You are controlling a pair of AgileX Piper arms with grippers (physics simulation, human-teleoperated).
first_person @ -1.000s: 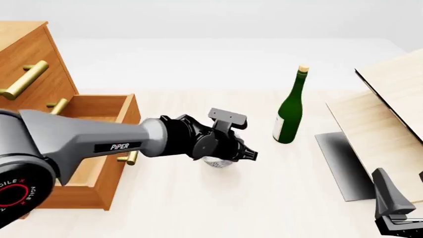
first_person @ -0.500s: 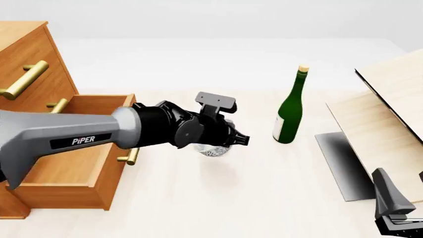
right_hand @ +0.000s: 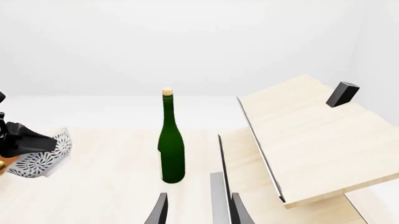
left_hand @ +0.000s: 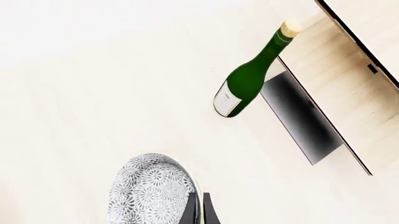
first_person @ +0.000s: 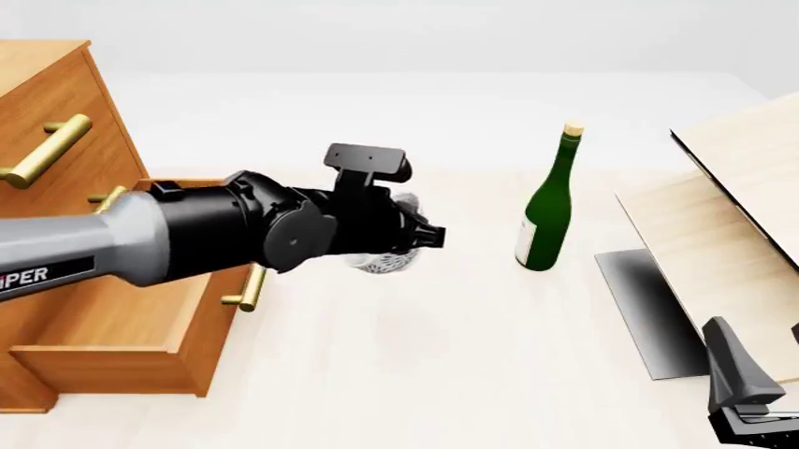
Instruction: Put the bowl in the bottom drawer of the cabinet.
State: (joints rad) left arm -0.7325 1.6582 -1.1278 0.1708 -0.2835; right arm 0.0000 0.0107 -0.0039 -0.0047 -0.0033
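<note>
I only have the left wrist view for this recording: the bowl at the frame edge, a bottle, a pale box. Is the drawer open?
Observer: Yes. In the front view the bottom drawer of the cabinet stands pulled out, left of the bowl.
Operator: Is the bowl over it?
Observer: No. The left tool holds the bowl tilted over the table, to the right of the drawer's front.
Operator: And the right arm?
Observer: The right tool is open with nothing in it. It sits low in the front view's right corner, facing the bottle.
</note>
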